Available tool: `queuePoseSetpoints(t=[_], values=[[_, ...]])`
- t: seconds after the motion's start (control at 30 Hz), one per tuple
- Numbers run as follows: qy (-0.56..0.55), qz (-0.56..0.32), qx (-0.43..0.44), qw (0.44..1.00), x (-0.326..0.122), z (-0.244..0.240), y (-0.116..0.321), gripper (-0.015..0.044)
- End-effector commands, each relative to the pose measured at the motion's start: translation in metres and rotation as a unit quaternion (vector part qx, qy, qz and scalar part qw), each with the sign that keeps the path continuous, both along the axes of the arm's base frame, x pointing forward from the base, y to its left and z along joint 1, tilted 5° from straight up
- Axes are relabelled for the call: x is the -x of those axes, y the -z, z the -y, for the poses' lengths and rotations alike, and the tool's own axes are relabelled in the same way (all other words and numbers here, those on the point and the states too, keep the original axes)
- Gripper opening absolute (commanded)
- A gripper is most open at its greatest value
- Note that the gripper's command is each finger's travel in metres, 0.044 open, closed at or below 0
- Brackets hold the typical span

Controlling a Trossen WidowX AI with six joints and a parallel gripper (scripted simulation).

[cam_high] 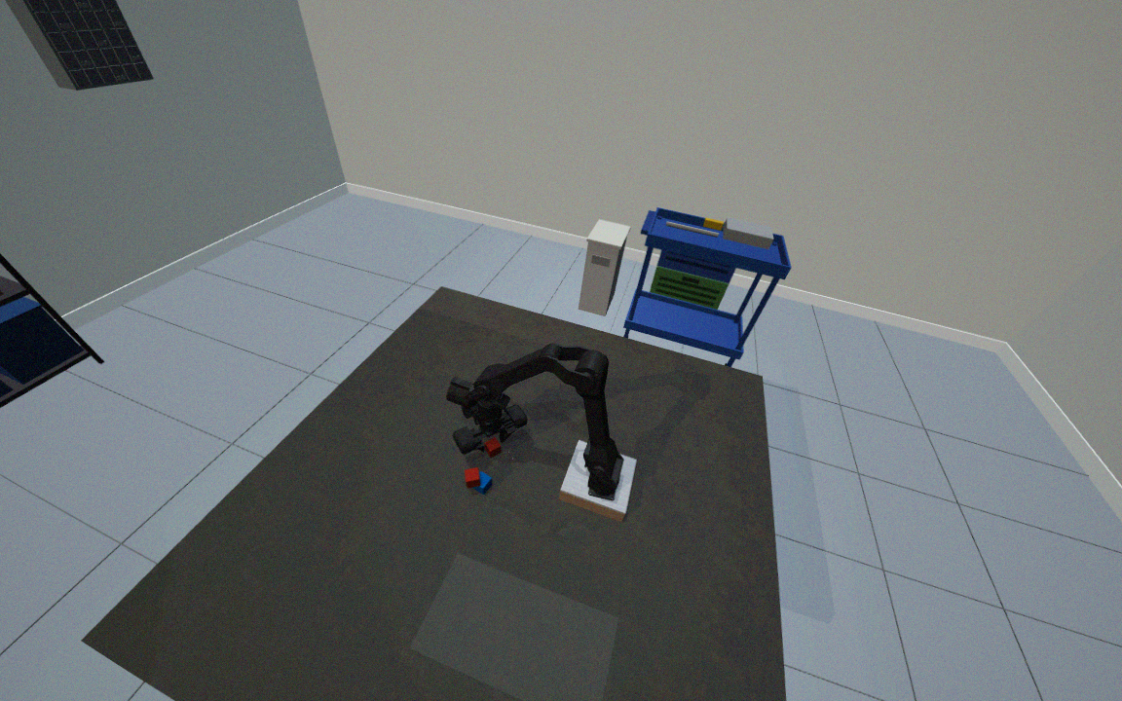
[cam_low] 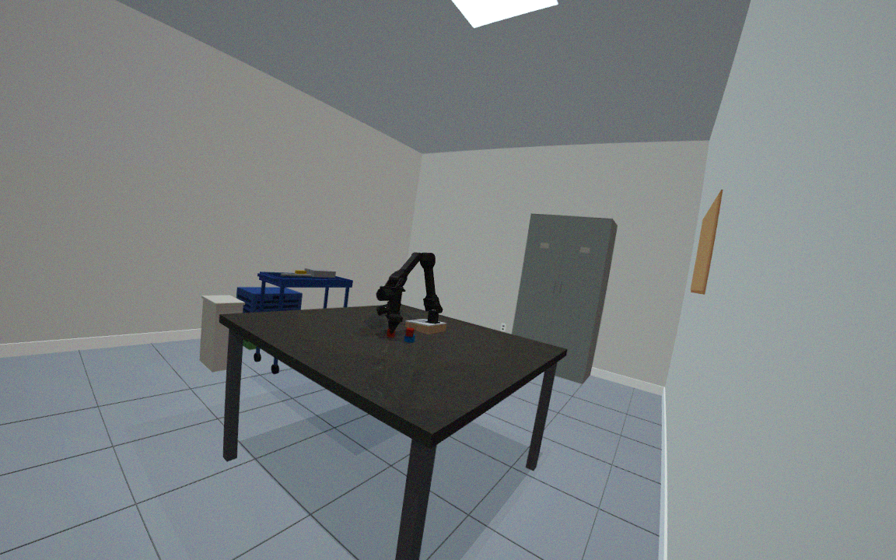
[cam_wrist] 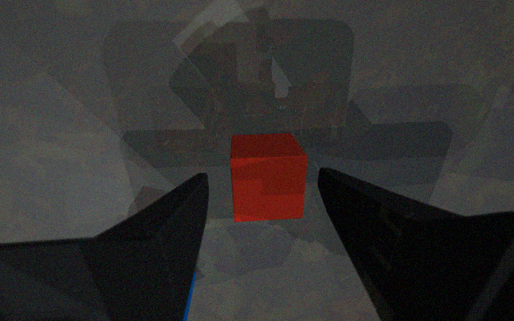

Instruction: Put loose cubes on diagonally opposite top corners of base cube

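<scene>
A loose red cube (cam_high: 493, 448) (cam_low: 390, 334) (cam_wrist: 268, 187) lies on the table. The blue base cube (cam_high: 484, 483) (cam_low: 409, 340) stands near it; only a thin blue sliver (cam_wrist: 189, 299) shows in the wrist view, beside the left finger. The other red cube (cam_high: 471, 477) (cam_low: 409, 331) sits level on top of the base cube, over one corner. My gripper (cam_high: 490, 437) (cam_low: 393, 330) (cam_wrist: 264, 178) is open and points down at the loose red cube. In the wrist view that cube shows between the fingertips, with a gap on each side. The fingertips' exact height over the table is hard to tell.
The arm stands on a white-topped wooden block (cam_high: 577, 482) (cam_low: 438, 327) on the dark table (cam_high: 329, 540) (cam_low: 465, 369). The stacked cubes are close to the loose cube, on the side away from the cart. A blue cart (cam_high: 687, 322) (cam_low: 305, 279) stands off the table.
</scene>
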State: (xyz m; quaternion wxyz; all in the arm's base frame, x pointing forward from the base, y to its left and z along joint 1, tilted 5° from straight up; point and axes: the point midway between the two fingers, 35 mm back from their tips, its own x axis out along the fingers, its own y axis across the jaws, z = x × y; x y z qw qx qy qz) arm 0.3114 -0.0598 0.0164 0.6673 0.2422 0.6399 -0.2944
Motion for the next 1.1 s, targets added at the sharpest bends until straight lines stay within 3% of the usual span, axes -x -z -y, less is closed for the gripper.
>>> queuePoseSetpoints(t=[0.0, 0.07, 0.27, 1.07], values=[[-0.002, -0.004, 0.000, 1.000, 0.002, 0.000, 0.007, 0.0265], [-0.002, -0.004, 0.000, 1.000, 0.002, 0.000, 0.008, 0.0265], [-0.002, -0.004, 0.000, 1.000, 0.002, 0.000, 0.008, 0.0107], [-0.002, -0.004, 0.000, 1.000, -0.004, -0.004, -0.052, 0.0105]])
